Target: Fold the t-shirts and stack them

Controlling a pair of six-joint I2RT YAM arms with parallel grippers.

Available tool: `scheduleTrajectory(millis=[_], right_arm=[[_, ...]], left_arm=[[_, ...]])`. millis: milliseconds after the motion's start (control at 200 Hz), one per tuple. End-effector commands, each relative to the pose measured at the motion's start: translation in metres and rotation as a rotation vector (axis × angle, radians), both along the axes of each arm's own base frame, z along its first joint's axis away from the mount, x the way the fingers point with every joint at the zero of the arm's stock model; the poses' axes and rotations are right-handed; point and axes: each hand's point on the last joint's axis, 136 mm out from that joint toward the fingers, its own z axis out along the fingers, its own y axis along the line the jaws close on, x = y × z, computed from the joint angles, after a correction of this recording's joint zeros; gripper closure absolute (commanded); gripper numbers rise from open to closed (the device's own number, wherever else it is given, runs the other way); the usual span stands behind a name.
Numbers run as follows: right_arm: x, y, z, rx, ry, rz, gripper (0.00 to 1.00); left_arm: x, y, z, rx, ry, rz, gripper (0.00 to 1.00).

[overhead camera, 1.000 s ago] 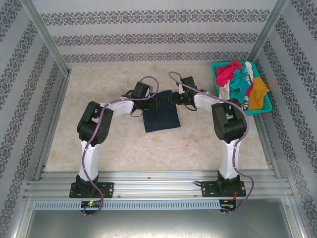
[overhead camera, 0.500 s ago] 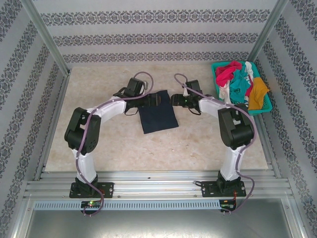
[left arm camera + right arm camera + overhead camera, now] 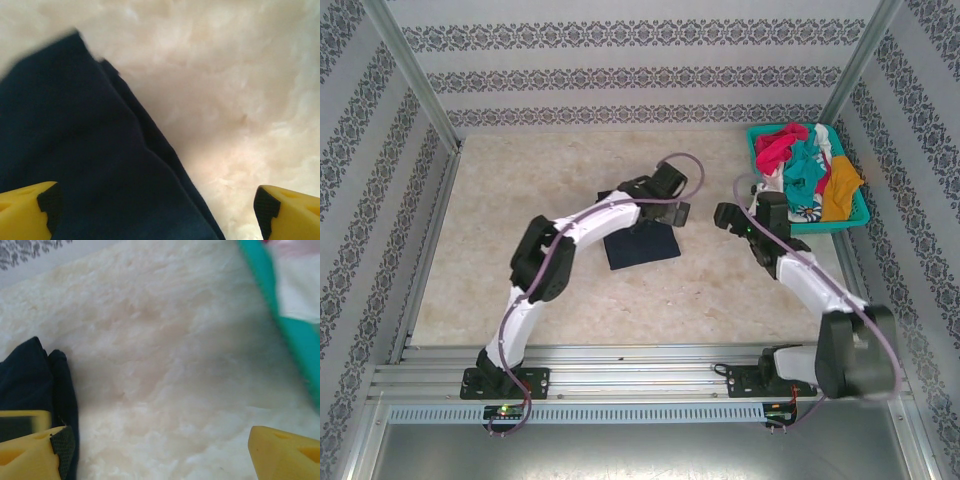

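Left wrist: jaws wide over t-shirt

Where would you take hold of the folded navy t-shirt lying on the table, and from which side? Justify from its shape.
Probably best to grip the navy t-shirt at its stacked folded edge, coming down from above on the side of the bare table. It lies flat, so only the edges offer a lip; the open left gripper straddles this one.

Shirt: navy cloth, matt, soft, lightly creased at the fold.
Surface: pale cream, mottled, matt.
Basket: teal plastic, smooth.
Jaws: yellow plastic, smooth; pads black, matt.
Rails: grey metal, ribbed, dull sheen.
Arms: white plastic, glossy.
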Motion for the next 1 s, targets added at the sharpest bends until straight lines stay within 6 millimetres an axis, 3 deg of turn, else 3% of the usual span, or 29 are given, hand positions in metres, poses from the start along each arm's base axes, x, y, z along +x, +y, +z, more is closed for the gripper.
scheduleTrajectory(millis=[0,120,255,465,595,674,799,899,994], right_arm=[[-0.018,-0.016,0.001,-0.062,-0.005,-0.026,0.1],[-0.027,-0.017,-0.001,-0.063,0.001,-0.014,0.1],[-0.027,-0.014,-0.006,-0.05,0.008,0.002,0.1],[-0.015,-0.004,-0.01,-0.012,0.01,0.036,0.1],[-0.007,0.005,-0.014,0.005,0.021,0.06,0.1],[-0.002,0.011,-0.015,0.009,0.024,0.077,0.1],[0.004,0.019,-0.015,0.008,0.025,0.098,0.1],[0.009,0.024,-0.014,0.004,0.024,0.11,0.1],[0.012,0.028,-0.012,0.006,0.021,0.121,0.1]], left_arm=[[-0.014,0.009,-0.033,0.162,0.098,-0.008,0.04],[-0.021,0.008,-0.054,0.184,0.161,-0.031,0.07],[-0.036,0.02,-0.053,0.172,0.174,-0.101,0.01],[-0.069,0.065,-0.064,0.086,0.257,-0.222,0.0],[-0.092,0.107,-0.073,0.058,0.33,-0.31,0.0],[-0.096,0.142,-0.069,0.057,0.345,-0.277,0.0],[-0.092,0.18,-0.049,0.003,0.317,-0.213,0.0],[-0.081,0.191,-0.029,0.01,0.24,-0.118,0.0],[-0.068,0.204,-0.012,0.006,0.173,0.105,0.0]])
